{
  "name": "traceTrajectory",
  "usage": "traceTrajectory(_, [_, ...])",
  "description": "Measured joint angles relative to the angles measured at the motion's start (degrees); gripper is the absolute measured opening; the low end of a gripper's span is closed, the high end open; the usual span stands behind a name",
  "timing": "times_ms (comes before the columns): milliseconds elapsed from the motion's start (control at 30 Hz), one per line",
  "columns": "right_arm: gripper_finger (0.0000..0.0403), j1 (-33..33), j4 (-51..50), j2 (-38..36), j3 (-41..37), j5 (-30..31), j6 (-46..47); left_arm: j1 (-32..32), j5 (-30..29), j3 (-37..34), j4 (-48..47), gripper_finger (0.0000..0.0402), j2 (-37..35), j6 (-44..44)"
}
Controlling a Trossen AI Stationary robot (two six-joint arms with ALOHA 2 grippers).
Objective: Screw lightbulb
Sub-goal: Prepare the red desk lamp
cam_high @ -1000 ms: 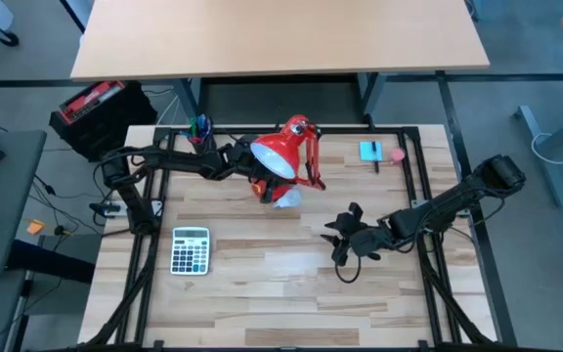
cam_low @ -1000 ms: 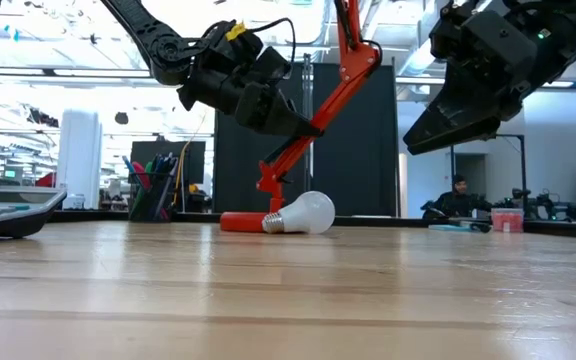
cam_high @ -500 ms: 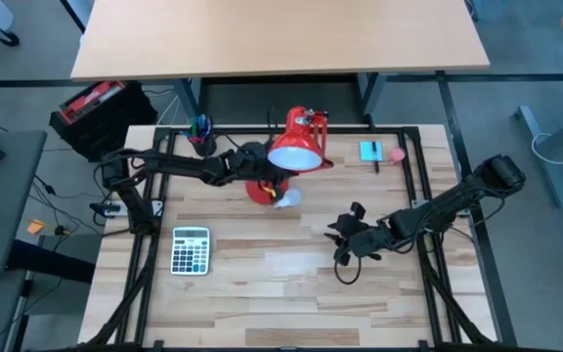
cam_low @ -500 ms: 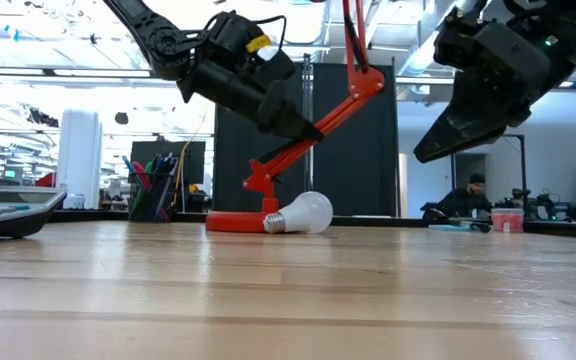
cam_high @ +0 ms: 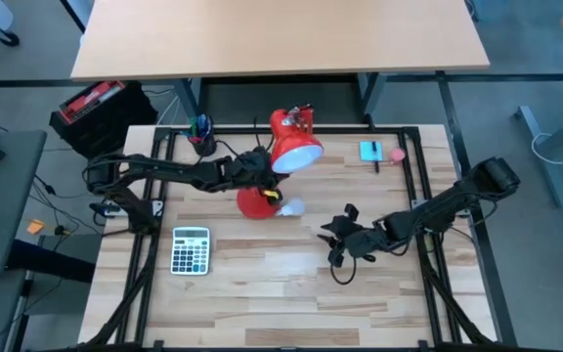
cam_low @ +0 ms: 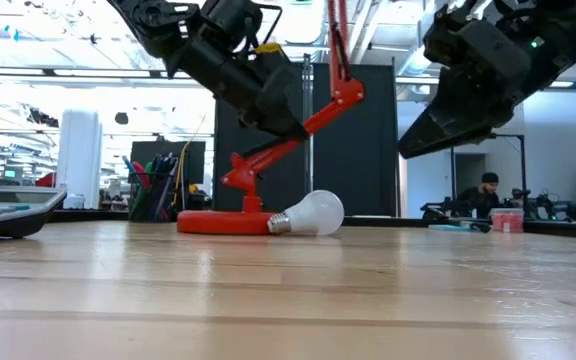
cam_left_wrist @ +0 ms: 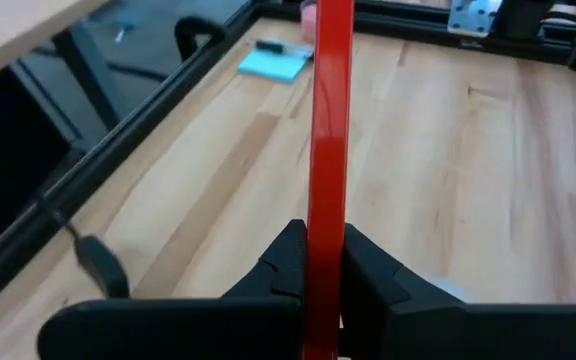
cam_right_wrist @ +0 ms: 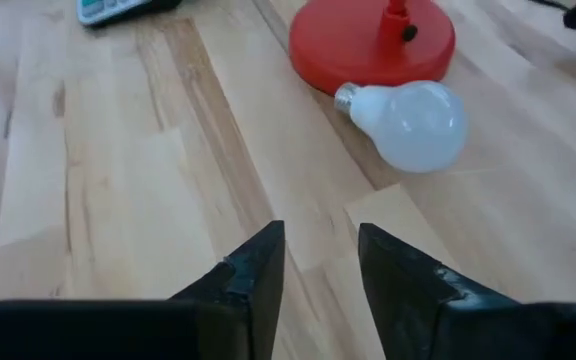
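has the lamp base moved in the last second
Yes. In the high view the lamp base has slid left and toward the calculator, pulled by the left gripper shut on the lamp arm; it now touches the lightbulb.

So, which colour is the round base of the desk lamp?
Red; the lamp base shows best in the right wrist view, beside the lightbulb.

No readable text, label, brand or number anywhere; calculator (cam_high: 191, 250) key markings too small to read.
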Motion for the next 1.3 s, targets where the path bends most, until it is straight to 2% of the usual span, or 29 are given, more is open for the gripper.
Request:
traceTrajectory(233, [0.0178, 0.7, 3.5, 3.1, 0.0, 0.3, -1.0, -3.5, -6.8, 0.1, -4.2, 0.002, -0.8, -5.0])
traceTrajectory(400, [0.0185, 2.0, 3.1, 3.1, 0.0, 1.3, -1.9, -7.9, -18.4, 0.0, -5.5, 0.002, -0.8, -10.7])
traceTrajectory(467, [0.0185, 2.6, 3.0, 3.1, 0.0, 1.3, -2.9, -9.2, -20.8, 0.0, -5.3, 0.0021, -0.7, -12.3])
traceTrajectory(600, [0.0185, 3.5, 0.7, 3.1, 0.0, 1.4, -3.3, -10.7, -22.4, -0.1, -5.7, 0.0021, -0.7, -15.4])
traceTrajectory(867, [0.0186, 3.9, 2.6, 3.1, 0.0, 1.4, -3.3, -9.9, -22.0, -0.1, -5.3, 0.0027, -0.7, -14.2])
traceTrajectory(1033, [0.0186, 3.0, 6.8, 3.1, 0.0, 1.4, -3.5, -9.2, -22.0, -0.1, -5.5, 0.0062, -0.7, -13.1])
traceTrajectory(1300, [0.0186, 1.5, 6.1, 3.1, 0.0, 1.4, -2.9, -9.1, -22.6, 0.0, -5.7, 0.0167, -0.7, -9.0])
